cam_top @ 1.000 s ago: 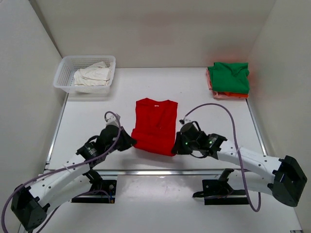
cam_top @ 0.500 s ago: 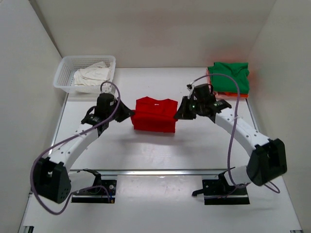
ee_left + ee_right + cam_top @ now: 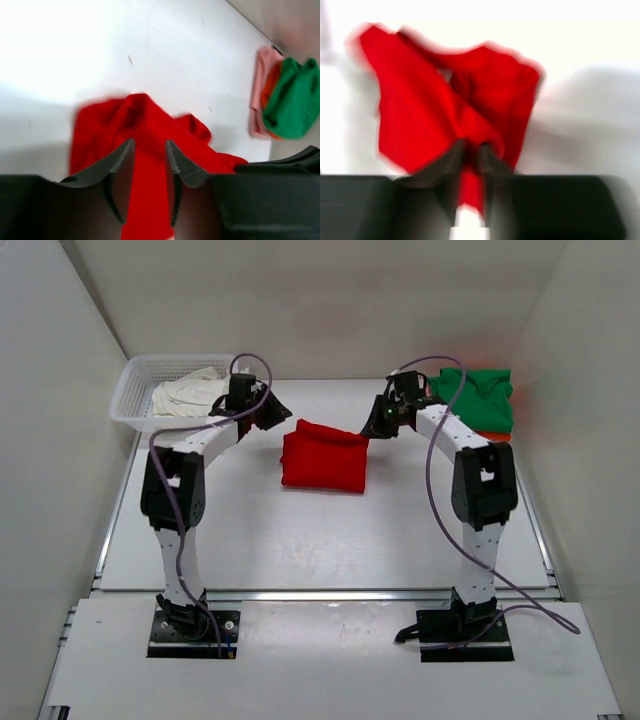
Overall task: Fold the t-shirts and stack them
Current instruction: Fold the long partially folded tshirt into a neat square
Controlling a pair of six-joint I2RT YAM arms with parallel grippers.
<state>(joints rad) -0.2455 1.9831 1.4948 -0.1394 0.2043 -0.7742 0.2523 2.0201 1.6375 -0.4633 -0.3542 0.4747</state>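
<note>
The red t-shirt [image 3: 323, 460] looks light and limp. It would likely sag from any hold, so the two far corners of the fold seem the sensible places to grip. The left gripper [image 3: 150, 145] has its fingers partly open with red cloth visible between them, but not pinched. The right gripper [image 3: 472, 147] is nearly closed on a bunch of the same cloth, though that view is blurred. The shirt lies folded mid-worktop, toward the far edge. A green t-shirt [image 3: 472, 398] tops the stack in the far right corner, and a basket [image 3: 128, 400] sits in the far left corner.
</note>
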